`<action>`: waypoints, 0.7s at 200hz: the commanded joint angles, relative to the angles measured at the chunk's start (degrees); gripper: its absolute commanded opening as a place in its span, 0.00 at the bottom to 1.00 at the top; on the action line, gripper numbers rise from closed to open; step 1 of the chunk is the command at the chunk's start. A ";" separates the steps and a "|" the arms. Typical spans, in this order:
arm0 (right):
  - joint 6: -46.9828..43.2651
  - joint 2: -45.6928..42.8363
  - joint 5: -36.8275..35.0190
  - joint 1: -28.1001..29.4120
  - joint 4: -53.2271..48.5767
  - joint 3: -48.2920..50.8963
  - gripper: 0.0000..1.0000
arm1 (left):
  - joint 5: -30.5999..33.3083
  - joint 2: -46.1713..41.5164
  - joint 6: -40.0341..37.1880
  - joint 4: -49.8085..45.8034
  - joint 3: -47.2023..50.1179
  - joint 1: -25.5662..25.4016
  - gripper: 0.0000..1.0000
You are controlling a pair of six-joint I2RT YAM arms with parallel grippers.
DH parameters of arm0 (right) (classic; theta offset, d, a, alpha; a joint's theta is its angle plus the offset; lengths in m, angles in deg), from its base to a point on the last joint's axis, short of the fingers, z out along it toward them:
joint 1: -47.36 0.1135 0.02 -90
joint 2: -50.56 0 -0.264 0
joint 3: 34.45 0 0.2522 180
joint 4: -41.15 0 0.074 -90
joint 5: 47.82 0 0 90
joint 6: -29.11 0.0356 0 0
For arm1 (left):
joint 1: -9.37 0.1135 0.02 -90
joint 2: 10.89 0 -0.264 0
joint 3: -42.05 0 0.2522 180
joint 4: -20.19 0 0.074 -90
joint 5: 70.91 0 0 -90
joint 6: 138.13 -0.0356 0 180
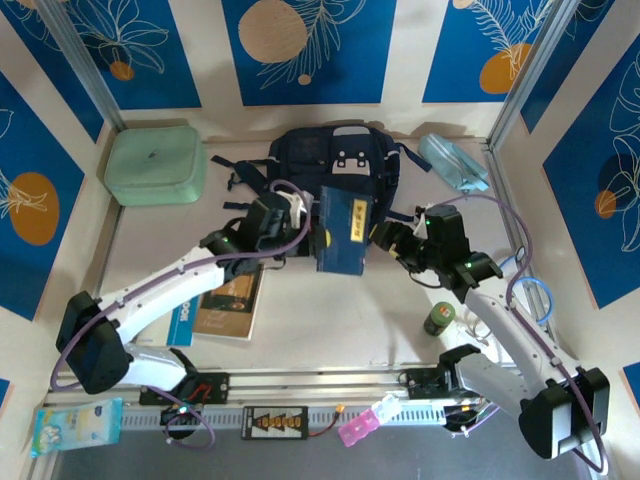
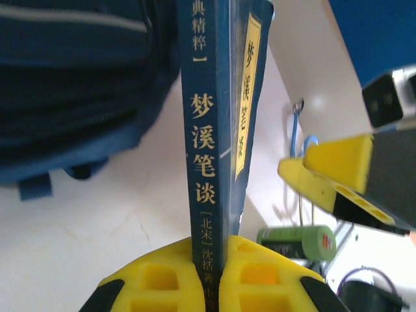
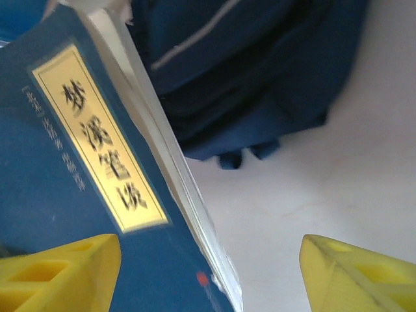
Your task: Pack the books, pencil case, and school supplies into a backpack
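Nearest my bases, the tan book [image 1: 228, 300] lies flat. Mid-table, my left gripper [image 2: 208, 263] clamps the spine of the navy book [image 2: 208, 149], held on edge; my right gripper [image 3: 208, 266] gapes empty beside its cover. Beyond lie the backpack [image 1: 335, 160] and, far right, the pencil case [image 1: 455, 165].

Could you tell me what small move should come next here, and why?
Probably draw the right pincer back, clear of the navy book: its jaws stand open beside the cover, while the left pincer is shut on the spine, holding the book on edge just in front of the backpack.
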 commanded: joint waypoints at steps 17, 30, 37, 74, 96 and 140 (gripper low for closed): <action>9.88 1.31 14.27 -2.10 14.55 -0.13 0.79 | -2.27 0.44 5.31 3.80 -6.46 7.15 0.00; 13.25 1.81 15.31 -2.25 19.20 1.04 0.81 | -3.48 1.44 8.96 6.31 -7.61 8.89 0.00; 15.64 2.10 15.34 -2.31 21.69 1.97 0.82 | -3.08 1.76 11.30 6.98 -8.26 9.49 0.00; 31.70 5.26 14.78 -1.39 46.12 8.36 0.88 | 1.63 2.14 23.24 17.80 -6.34 9.54 0.00; 36.38 8.86 14.39 -0.97 54.48 7.92 0.90 | 2.45 3.46 27.89 22.65 -6.08 9.53 0.00; 38.91 16.06 15.58 -0.56 63.52 3.20 0.94 | 2.98 5.67 32.85 27.34 -5.51 8.81 0.00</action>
